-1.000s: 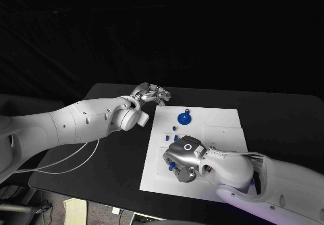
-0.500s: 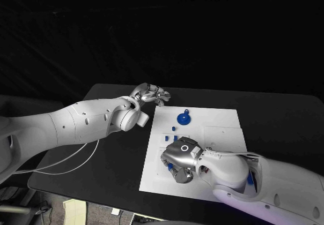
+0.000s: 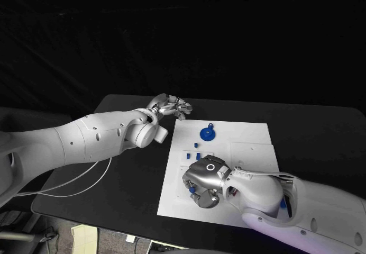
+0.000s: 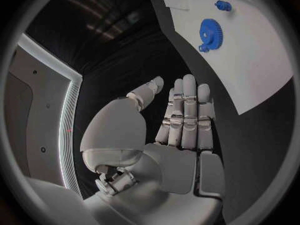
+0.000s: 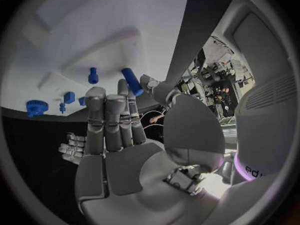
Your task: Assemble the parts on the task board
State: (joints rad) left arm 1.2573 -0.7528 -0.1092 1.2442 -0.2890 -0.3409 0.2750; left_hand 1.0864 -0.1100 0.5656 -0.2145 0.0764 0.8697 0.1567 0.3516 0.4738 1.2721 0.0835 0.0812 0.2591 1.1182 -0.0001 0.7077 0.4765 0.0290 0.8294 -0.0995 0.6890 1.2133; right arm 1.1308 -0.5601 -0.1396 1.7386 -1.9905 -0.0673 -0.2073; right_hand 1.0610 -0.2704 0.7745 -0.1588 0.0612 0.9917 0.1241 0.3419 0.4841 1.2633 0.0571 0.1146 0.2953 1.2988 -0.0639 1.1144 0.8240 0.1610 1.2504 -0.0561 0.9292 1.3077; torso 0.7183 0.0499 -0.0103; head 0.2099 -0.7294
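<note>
The white task board (image 3: pixel 252 138) lies mid-table. A blue gear (image 3: pixel 208 133) stands at its far left, with small blue parts (image 3: pixel 198 155) nearer the middle. My right hand (image 3: pixel 206 182) hovers over the board's near-left area and pinches a blue peg (image 5: pixel 132 81) between thumb and a finger, the other fingers bent. Beyond the peg, the right wrist view shows another blue peg (image 5: pixel 93 75) upright and the gear (image 5: pixel 36 106). My left hand (image 3: pixel 169 106) hangs off the board's far-left corner, fingers apart and holding nothing. The left wrist view shows this hand (image 4: pixel 181 125), the gear (image 4: pixel 210 33) and the board (image 4: pixel 262 60).
The black table (image 3: pixel 122 169) extends left of the board, where a white cable (image 3: pixel 84 180) trails under my left arm. A further blue piece (image 3: pixel 284 203) peeks out by my right forearm at the board's near right.
My right hand has shifted slightly over the board's near-left area, the blue peg moving with it. The left hand has not moved.
</note>
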